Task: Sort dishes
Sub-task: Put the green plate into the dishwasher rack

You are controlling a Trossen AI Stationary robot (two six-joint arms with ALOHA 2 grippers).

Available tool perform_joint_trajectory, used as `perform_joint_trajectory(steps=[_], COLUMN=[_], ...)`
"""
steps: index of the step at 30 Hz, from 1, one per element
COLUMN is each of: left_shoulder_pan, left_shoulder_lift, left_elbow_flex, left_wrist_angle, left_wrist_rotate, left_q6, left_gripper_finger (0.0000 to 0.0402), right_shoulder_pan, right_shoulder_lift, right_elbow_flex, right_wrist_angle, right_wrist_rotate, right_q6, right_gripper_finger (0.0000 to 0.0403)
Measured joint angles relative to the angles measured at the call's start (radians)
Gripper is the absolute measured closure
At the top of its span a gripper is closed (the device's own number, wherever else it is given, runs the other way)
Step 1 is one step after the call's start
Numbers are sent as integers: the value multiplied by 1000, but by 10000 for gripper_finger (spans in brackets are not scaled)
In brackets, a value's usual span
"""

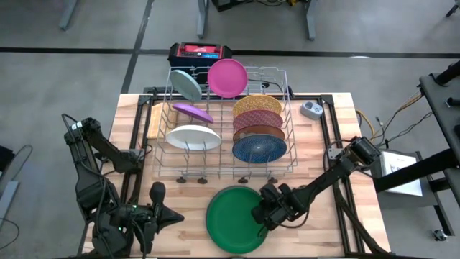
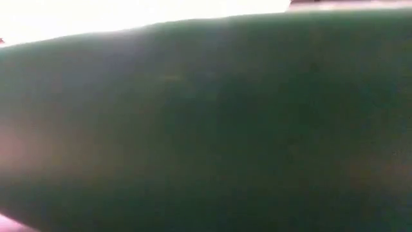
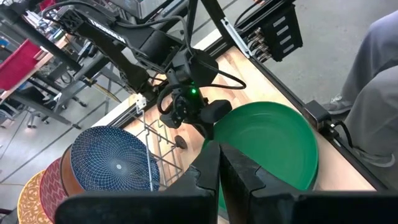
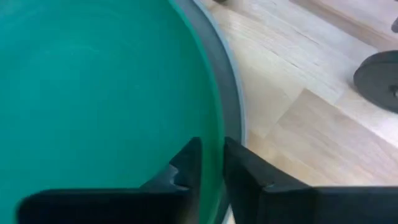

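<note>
Nine plates [image 1: 235, 219], one wire rack [image 1: 277, 167], two arms [image 1: 327, 178]

Plate [image 1: 230, 216] on table [image 1: 359, 144], before rack [image 1: 228, 126].

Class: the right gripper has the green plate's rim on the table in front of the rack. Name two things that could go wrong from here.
The right gripper pinches only the thin rim of the green plate, so the plate may slip or tilt when lifted. The rack stands close behind, already holding plates; a swinging plate could strike its front wires.

Two matte-black jointed arms, looped black cables, a green indicator light near the right claw [image 3: 198, 115].
</note>
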Motion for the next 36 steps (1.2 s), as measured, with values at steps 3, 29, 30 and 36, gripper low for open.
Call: perform_joint_trajectory(steps=[3,29,30,36], left_shoulder_pan=[0,-13,-16,-36], left_shoulder_lift=[0,-1,-1,-2], left_elbow_flex=[0,58,69,127], left_wrist_angle=[0,2,2,-17], left_wrist_rotate=[0,-106,-106,-184], left_q6=[0,-1,7,106], left_gripper_finger=[401,401,401,401], right_shoulder_pan=[0,36,44,68], right_shoulder_lift=[0,-5,-6,-8], right_elbow_flex=[2,382,416,579], right_wrist_angle=[-1,-172,-178,-200], right_wrist_rotate=[18,336,371,690], right_q6=[-24,-413,-446,-700], right_gripper_finger=[393,402,402,403])
